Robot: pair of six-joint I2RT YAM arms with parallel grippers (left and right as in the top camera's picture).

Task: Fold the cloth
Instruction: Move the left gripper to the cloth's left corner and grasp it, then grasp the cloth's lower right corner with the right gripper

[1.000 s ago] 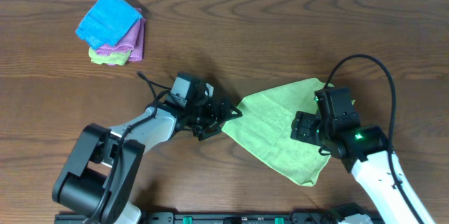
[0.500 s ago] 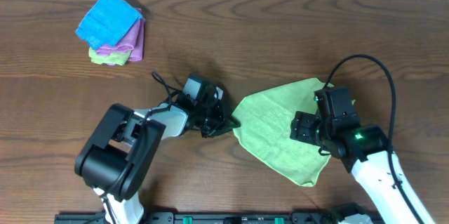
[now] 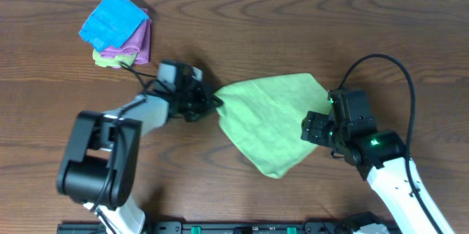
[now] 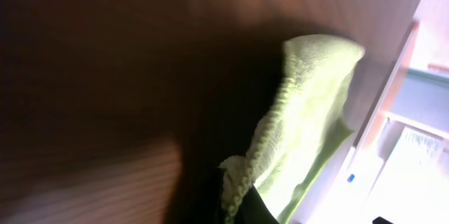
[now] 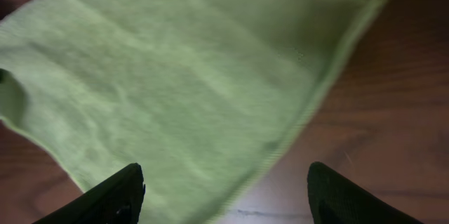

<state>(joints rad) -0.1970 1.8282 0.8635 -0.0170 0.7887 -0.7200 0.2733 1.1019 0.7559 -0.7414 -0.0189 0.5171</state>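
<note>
Overhead: the cloth (image 3: 267,128) lies spread at the middle of the table (image 3: 242,36). The left gripper (image 3: 211,103) is clamped on its left corner, and the right gripper (image 3: 316,128) sits at its right edge.

Left wrist, blurred: the cloth's corner runs down into the closed jaws.

Right wrist: 2 fingers (image 5: 116,196) stand wide apart above the cloth's edge.

Noted plain light lime-green on cloth (image 3: 267,128); dark brown with streaked wood grain on desk (image 3: 293,28). Also plain: bright blue cloth (image 3: 113,20), pink-purple cloth (image 3: 138,43). Black on left claw (image 3: 207,103) and right claw (image 3: 314,129).
</note>
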